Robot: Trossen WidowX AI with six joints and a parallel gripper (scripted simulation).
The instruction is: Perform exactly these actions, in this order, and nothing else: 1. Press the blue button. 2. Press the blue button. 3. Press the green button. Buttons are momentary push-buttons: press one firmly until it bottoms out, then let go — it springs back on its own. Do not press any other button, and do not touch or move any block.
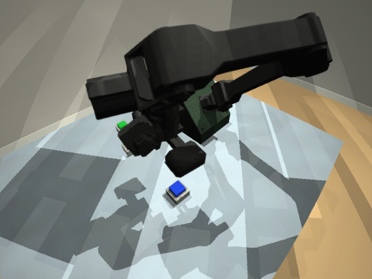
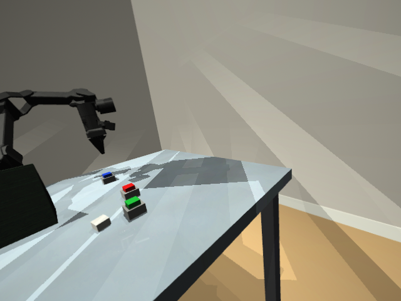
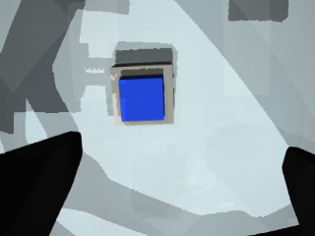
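The blue button (image 1: 177, 188) (image 2: 106, 175) (image 3: 142, 99) sits on a pale square base, its cap raised. My gripper (image 2: 103, 151) (image 3: 187, 152) is open and empty, above the table and apart from the blue button. In the wrist view the button shows between and ahead of the fingers, nearer the left one. The green button (image 1: 121, 124) (image 2: 132, 202) stands with its cap up; the arm partly covers it in the top view, and it is outside the wrist view.
A red button (image 2: 128, 187) stands between the blue and green ones; the arm hides its cap in the top view. A white block (image 2: 101, 222) lies near the green button. The dark green wedge-shaped arm mount (image 1: 196, 115) (image 2: 26, 200) stands on the table.
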